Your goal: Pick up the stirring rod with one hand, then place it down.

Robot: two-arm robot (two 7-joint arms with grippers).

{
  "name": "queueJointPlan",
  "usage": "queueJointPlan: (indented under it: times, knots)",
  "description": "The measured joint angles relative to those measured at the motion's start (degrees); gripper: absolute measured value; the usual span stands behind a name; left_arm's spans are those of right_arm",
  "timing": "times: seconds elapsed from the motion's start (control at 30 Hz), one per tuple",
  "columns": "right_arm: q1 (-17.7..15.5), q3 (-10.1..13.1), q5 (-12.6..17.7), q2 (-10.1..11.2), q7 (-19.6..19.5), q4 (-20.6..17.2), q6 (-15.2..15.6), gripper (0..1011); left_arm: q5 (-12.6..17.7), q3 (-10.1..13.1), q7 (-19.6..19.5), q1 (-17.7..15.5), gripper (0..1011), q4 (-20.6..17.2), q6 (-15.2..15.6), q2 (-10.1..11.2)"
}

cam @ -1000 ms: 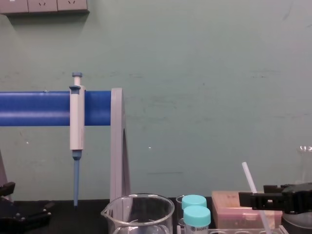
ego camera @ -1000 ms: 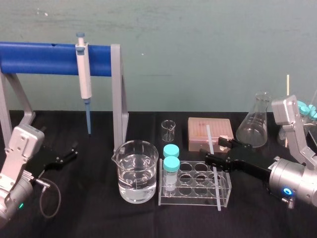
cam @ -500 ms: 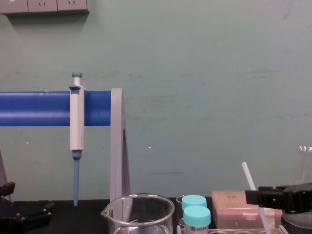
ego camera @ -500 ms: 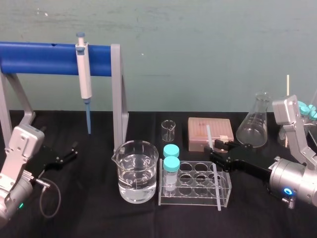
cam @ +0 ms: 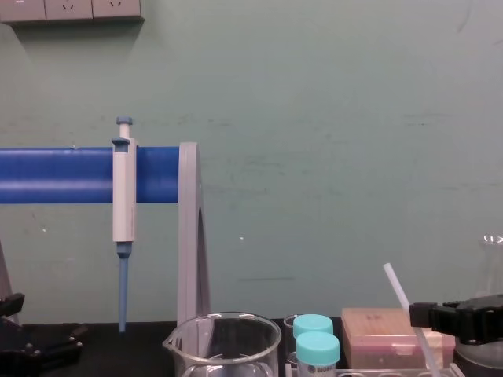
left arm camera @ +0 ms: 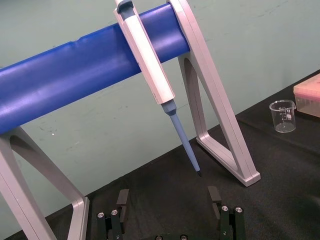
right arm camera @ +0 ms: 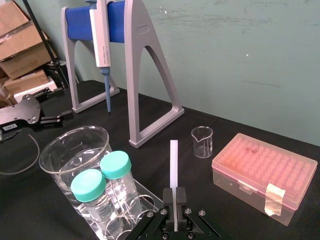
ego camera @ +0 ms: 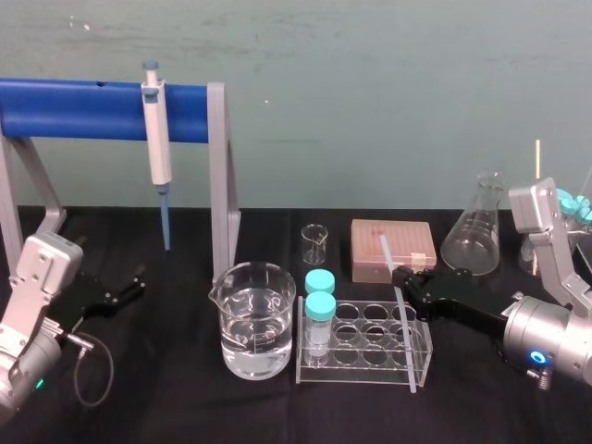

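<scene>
Top tipped slightly leftward since a second ago: thin translucent-white stirring rod [right arm camera: 173, 162], clamped tilted in black blocky right gripper [ego camera: 404, 280], right-centre of head view, above clear plastic tube rack [ego camera: 365, 372]; liable to snag rack rim on lowering; black left gripper [left arm camera: 168, 200] idle lower left, fingers splayed.

Translucent matt stirring rod [right arm camera: 173, 160], glossy glass beaker [ego camera: 257, 319], matt black tablecloth [ego camera: 185, 398]

My right gripper [ego camera: 401, 276] was clamped on the stirring rod [ego camera: 408, 347] in its upper third. The rod was thin, translucent white, tilted, with its lower end by the tube rack [ego camera: 351, 372] front.
</scene>
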Motion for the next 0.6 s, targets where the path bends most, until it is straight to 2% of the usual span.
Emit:
queueJointPlan:
  times: [0.6]
  knots:
    - [0.0, 0.0, 0.0, 0.0, 0.0, 0.0, -0.1, 29, 0.0, 0.0, 0.0, 0.0, 1000, 0.0, 0.0, 0.0]
